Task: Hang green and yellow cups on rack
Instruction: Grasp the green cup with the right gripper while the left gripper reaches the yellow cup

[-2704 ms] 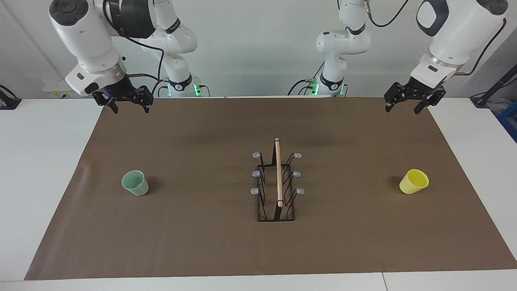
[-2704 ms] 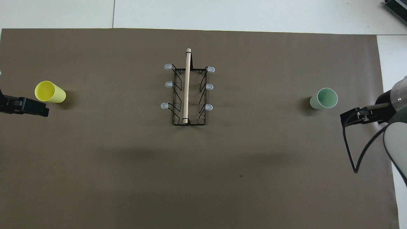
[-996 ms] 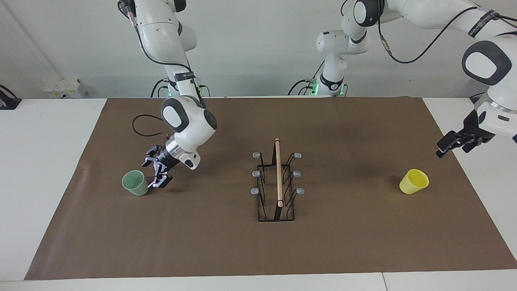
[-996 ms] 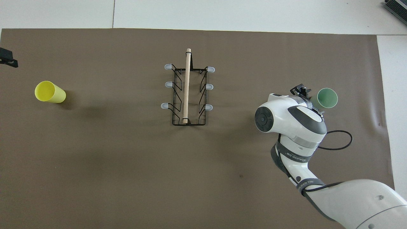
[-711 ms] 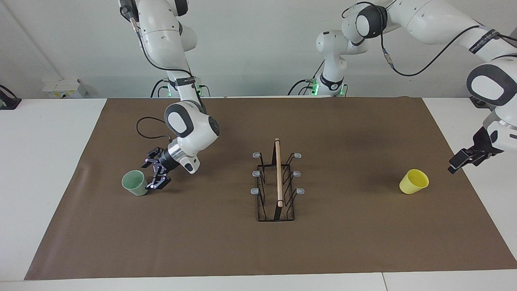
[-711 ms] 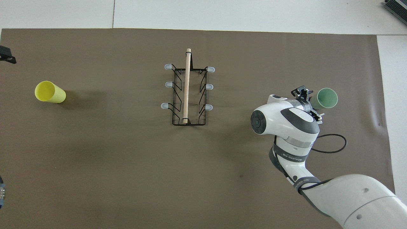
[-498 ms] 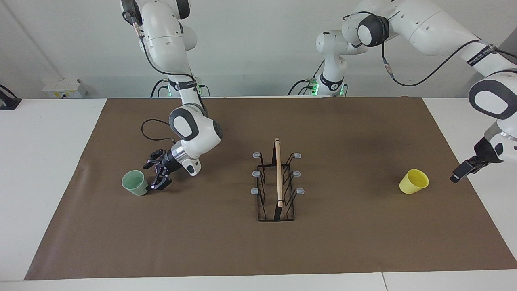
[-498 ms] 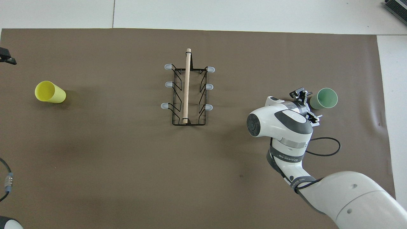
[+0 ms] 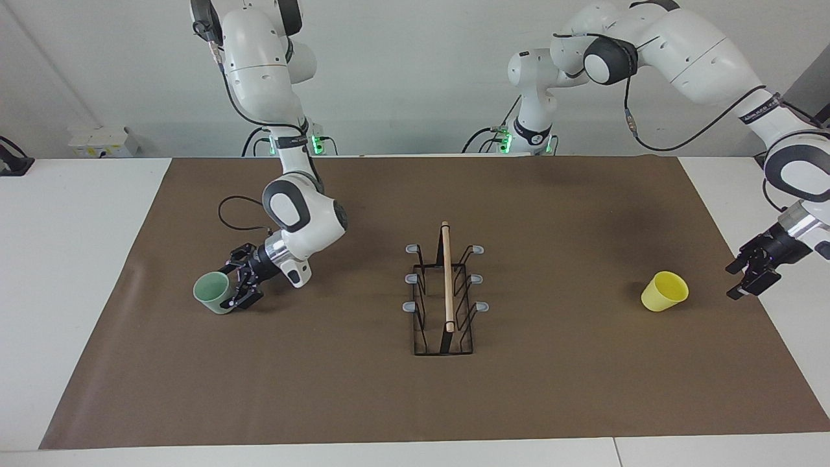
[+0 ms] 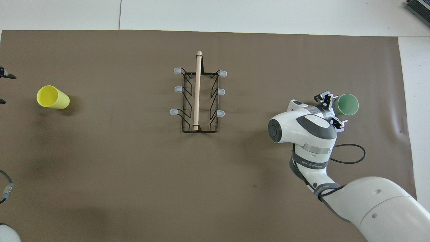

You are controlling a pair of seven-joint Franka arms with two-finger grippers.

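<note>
The pale green cup [image 9: 213,293] stands on the brown mat toward the right arm's end of the table; it also shows in the overhead view [image 10: 348,104]. My right gripper [image 9: 236,285] [image 10: 333,109] is low at the cup, open, with a finger on each side of its lower wall. The yellow cup [image 9: 665,291] [image 10: 52,97] stands toward the left arm's end. My left gripper [image 9: 746,279] [image 10: 3,88] is open, low over the mat's edge beside the yellow cup, a hand's width apart from it. The black wire rack [image 9: 447,279] [image 10: 197,90] stands mid-table with bare pegs.
The brown mat [image 9: 324,389] covers most of the white table [image 9: 65,259]. A black cable [image 9: 233,207] loops from the right arm's wrist above the mat, near the green cup.
My right gripper slid in from beside the green cup until its fingers straddle it; the cup shifted slightly toward the table's end. My left gripper came down and turned toward the yellow cup.
</note>
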